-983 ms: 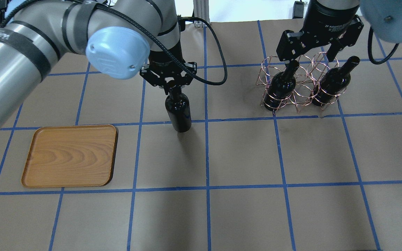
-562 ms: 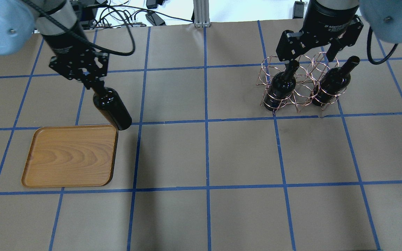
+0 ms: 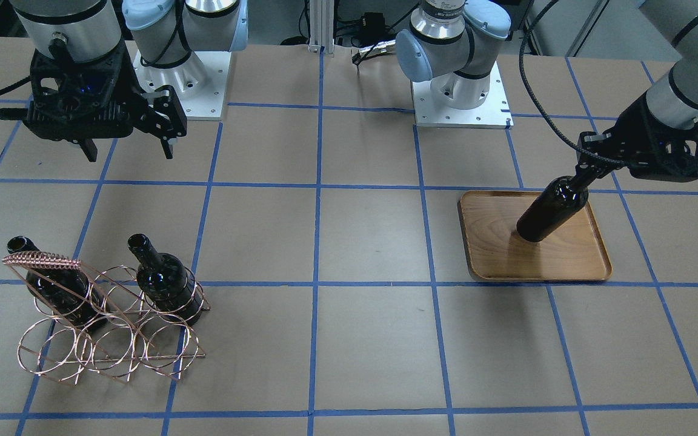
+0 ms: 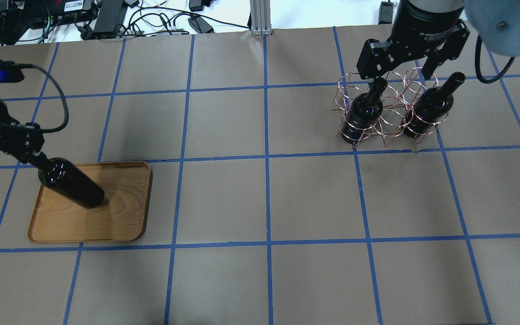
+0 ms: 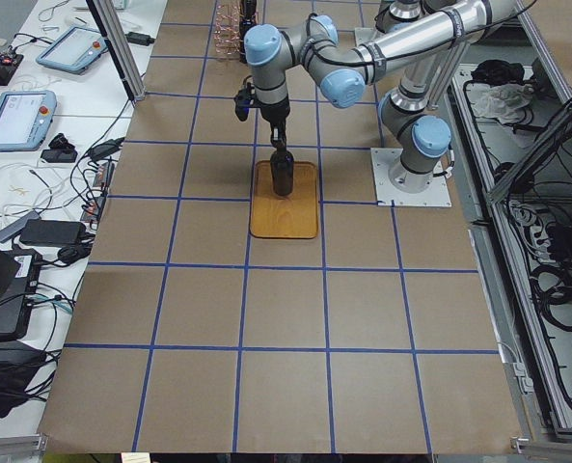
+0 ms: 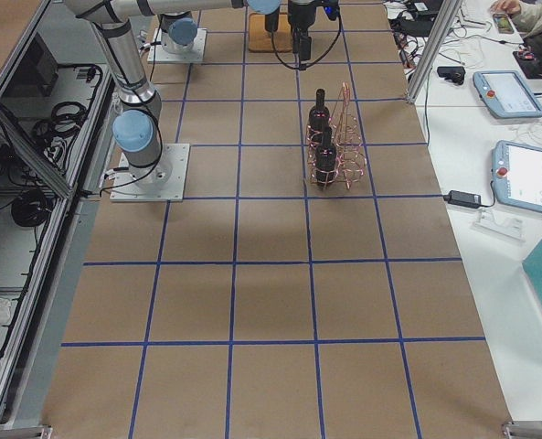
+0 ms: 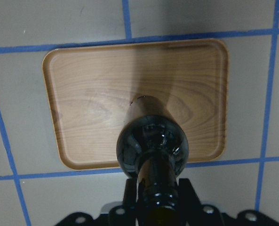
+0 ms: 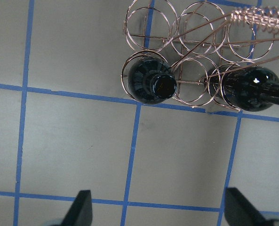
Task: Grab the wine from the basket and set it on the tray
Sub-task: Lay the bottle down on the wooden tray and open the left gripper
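Wine (image 4: 72,184) moved over tray (image 4: 124,216) (vert., neck up).

Hidden below the left gripper (image 7: 159,200), behind the shoulder of the wine (image 7: 151,141): its base and any contact with the tray (image 7: 83,94); behind its neck, most of the 2 fingers (image 7: 128,193); cropped to 2 fingertips (image 8: 83,209) at the lower edge, the right gripper (image 8: 160,209); cut by the side edge ahead of it, 1 bottle (image 8: 257,89).
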`<state>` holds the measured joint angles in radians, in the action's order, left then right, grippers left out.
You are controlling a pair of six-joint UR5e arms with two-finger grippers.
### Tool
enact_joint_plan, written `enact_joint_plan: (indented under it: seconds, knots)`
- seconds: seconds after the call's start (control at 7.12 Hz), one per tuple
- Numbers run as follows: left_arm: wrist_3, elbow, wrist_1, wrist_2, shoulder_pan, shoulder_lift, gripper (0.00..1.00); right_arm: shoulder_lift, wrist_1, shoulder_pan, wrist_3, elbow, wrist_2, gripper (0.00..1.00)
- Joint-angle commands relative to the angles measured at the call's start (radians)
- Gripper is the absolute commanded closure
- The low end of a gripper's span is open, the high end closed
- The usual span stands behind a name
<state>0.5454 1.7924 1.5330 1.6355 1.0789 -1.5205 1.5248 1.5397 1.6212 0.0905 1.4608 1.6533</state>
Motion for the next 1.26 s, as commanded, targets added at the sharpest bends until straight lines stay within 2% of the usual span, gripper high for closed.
enact_joint_plan:
  seconds: [0.0, 0.42, 0.56, 0.7, 0.84, 0.98, 1.12]
  knots:
    - [0.047, 0.051, -0.034, 0.007, -0.051, 0.026, 1.0, 0.0, 0.0, 0.0, 0.0, 0.001, -0.001, 0.0]
    - [0.034, 0.045, -0.036, -0.005, -0.045, 0.019, 0.95, 0.0, 0.002, 0.002, -0.002, 0.003, -0.003, 0.0]
    - [0.036, 0.047, -0.036, -0.008, -0.045, 0.023, 0.38, 0.0, 0.002, 0.0, -0.002, 0.001, -0.001, 0.0]
    - [0.034, 0.041, -0.036, -0.006, -0.039, 0.023, 0.0, 0.002, 0.0, 0.0, -0.002, 0.003, -0.001, 0.0]
    - [0.034, 0.033, -0.036, -0.003, -0.037, 0.029, 0.0, 0.0, 0.002, 0.0, -0.002, 0.003, -0.001, 0.0]
    - [0.028, -0.029, 0.004, -0.029, -0.03, 0.054, 0.0, 0.0, 0.002, 0.0, -0.002, 0.003, -0.001, 0.0]
    - [0.001, -0.151, 0.153, -0.032, 0.013, 0.065, 0.0, 0.0, 0.002, 0.0, 0.0, 0.003, -0.001, 0.0]
